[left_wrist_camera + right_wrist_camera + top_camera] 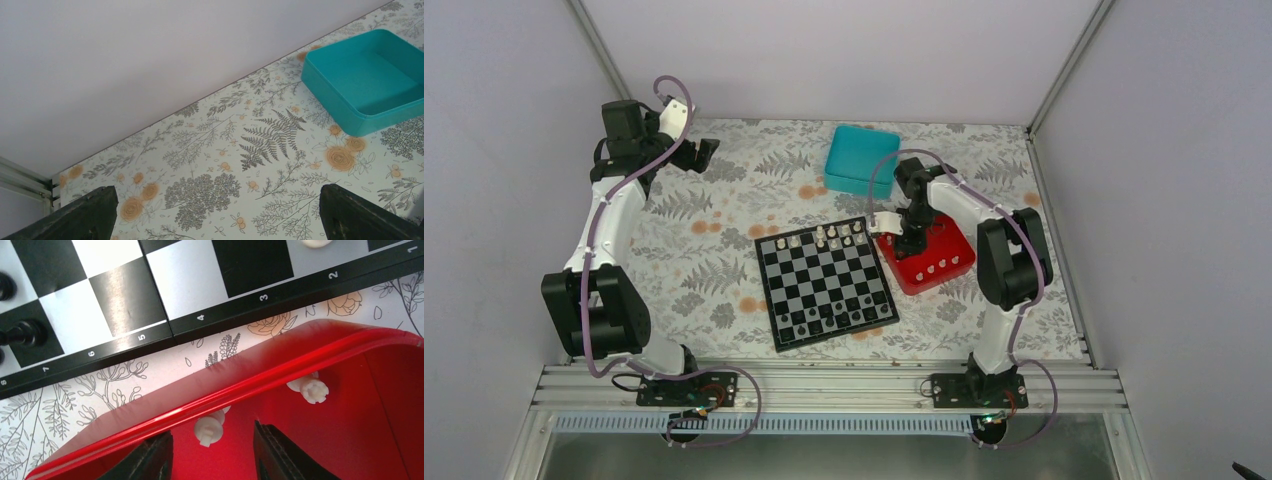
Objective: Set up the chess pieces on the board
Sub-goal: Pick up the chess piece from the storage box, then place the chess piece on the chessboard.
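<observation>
Right fingers [150, 460], cropped at the frame edge, flank a chess piece [209, 431].

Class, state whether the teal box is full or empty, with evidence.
Empty where visible: the teal box shows a bare floor in the left wrist view.

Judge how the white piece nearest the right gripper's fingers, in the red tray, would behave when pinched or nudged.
The white piece looks like small moulded plastic: probably light and stiff. Rounded, on the glossy red tray, it may roll or skid if nudged. With the right gripper closing, an off-centre pinch might flick it away.
</observation>
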Available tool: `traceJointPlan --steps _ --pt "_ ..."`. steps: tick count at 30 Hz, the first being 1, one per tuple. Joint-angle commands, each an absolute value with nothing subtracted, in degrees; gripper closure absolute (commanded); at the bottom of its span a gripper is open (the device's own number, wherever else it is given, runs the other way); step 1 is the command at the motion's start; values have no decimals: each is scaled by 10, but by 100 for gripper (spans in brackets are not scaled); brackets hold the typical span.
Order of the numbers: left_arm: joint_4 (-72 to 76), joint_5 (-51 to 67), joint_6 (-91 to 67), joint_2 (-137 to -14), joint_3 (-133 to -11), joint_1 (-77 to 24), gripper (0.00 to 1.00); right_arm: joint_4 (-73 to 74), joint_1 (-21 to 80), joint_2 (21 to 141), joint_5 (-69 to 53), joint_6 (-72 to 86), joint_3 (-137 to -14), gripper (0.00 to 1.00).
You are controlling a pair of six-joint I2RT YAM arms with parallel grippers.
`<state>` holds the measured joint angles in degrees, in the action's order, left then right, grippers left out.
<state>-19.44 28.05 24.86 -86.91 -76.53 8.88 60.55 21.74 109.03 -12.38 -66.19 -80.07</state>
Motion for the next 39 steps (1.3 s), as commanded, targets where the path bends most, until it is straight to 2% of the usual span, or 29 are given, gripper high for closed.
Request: traceJointPlan --steps 1,12,20,26,39 --pt "-200 289 254 -872 -773 91 0 591 223 1105 -146 -666 -798 60" --pt "-200 288 255 -873 -773 91 0 593 221 1088 -130 -666 -796 90" --pt "-198 287 254 -872 -770 91 0 627 198 1044 -87 -665 -836 92" --pt "-196 290 253 -869 -771 91 0 673 204 1046 -69 -668 -942 91" --pt "-199 301 248 -861 -774 91 0 670 364 1189 -78 -685 -1175 91"
